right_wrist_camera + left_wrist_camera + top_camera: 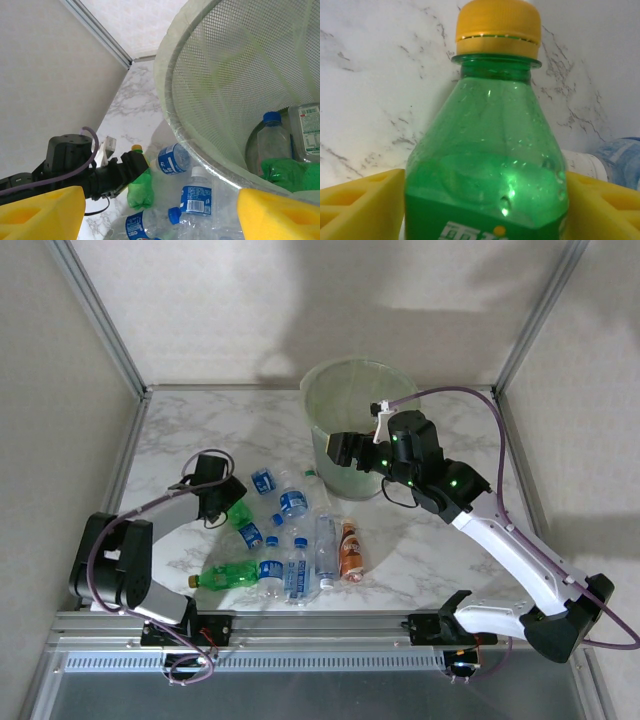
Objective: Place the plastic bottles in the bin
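1. The step in hand is judged to be a pick: the green bottle [485, 150] is caught by the left gripper [485, 200] at the 9 o'clock edge of the bottle pile [297, 575] on the table [180, 440].
2. The left gripper is narrowed onto the green bottle. Both yellow fingers [360, 205] are seen against its sides below the shoulder, with the yellow cap [498, 25] pointed to 12 o'clock in the wrist view. How firm the hold is cannot be told.
3. The right gripper [160, 200] is held wide, with nothing between its fingers and nothing touched. It is hung at the 6 o'clock side of the bin [345, 390], just beside the rim.
4. The bin is set at 12 o'clock from the pile, well apart from the green bottle. A few bottles are seen inside, a blue-capped bottle [272, 142] among them.
5. As judged, the next move calls for the bottle to be lifted clear of its neighbours, carried toward 2 o'clock over the rim, and let go. The right arm is parked at that rim, so a clash is possible. A slip of the smooth bottle is also possible.
6. Much is judged left to do: several bottles are spread on the table, an orange-labelled bottle [349, 550] included.
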Robot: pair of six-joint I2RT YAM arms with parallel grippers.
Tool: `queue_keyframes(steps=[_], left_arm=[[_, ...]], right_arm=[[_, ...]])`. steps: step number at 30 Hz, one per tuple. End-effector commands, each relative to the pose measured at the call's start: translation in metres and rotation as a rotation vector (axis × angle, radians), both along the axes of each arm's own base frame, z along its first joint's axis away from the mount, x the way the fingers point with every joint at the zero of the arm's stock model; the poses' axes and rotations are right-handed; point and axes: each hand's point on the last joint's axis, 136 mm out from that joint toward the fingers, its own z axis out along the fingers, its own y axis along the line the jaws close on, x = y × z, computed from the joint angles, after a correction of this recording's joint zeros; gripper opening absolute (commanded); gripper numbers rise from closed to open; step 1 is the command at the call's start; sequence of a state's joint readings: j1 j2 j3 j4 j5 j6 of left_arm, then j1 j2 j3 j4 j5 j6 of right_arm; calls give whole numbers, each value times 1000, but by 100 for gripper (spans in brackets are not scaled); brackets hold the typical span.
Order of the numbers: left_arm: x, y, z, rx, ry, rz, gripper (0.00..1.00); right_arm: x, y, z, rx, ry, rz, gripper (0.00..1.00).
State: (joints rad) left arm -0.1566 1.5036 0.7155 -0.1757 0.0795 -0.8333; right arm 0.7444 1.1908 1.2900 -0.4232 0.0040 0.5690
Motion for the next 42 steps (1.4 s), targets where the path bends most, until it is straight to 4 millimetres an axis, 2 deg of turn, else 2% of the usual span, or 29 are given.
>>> queue_keyframes(steps=[1,8,14,17,23,27,30,36,42], left_arm=[[2,-1,-5,2,-7,1,70],[9,-1,3,13,-17,-4,61],[9,0,32,22,-60,-15,58],[15,-5,69,-19,-152,-16,58],[34,-26,180,-165,-416,-58,58],[40,-57,244,-329,-565,-156,57],[38,-84,283,-447,-656,-246,56],[19,-133,351,-608,-824,-426,56],[1,-166,385,-743,-905,-533,57]], right_arm=[[-3,-4,3,0,-11,-10,79],[-4,-5,5,5,-11,-14,78],[-6,-3,7,19,-15,1,78],[-9,3,10,38,-17,34,78],[-21,30,18,48,-42,143,80],[-35,58,26,59,-65,244,84],[-42,72,32,67,-80,282,87],[-42,84,40,103,-77,312,90],[-36,90,43,105,-68,305,91]])
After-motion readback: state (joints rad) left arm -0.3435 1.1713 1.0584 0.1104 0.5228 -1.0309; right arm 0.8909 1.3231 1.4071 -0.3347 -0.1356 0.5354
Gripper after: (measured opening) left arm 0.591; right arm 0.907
